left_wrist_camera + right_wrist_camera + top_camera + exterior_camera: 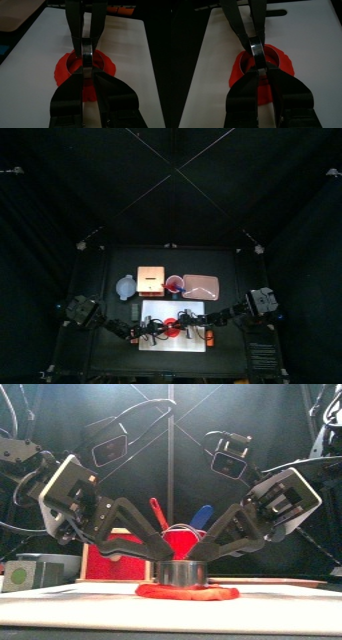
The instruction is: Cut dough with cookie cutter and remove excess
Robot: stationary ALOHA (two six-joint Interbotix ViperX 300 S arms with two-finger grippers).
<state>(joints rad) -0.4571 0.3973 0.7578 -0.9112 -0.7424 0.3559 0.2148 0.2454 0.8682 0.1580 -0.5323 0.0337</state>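
The red dough [187, 592] lies flat on the white board [54, 606], also seen as a red disc [63, 72] in the left wrist view. A round metal cookie cutter [181, 572] stands upright on its middle. My left gripper [152, 562] comes down from the left and pinches the left side of the cutter's handle. From the right, the right gripper [211, 560] clamps the handle's opposite side. Both wrist views show the jaws closed on the metal handle, with red dough [241, 75] spreading out around it. The excess is one piece with the rest of the dough around the cutter.
Behind the board stand a pale cup [126, 286], an orange and white box [151, 280], a small reddish cup [174, 284] and a pinkish tub [201, 285]. Red and blue tool handles [201, 515] rise behind the cutter. A greenish box [40, 570] sits at the left.
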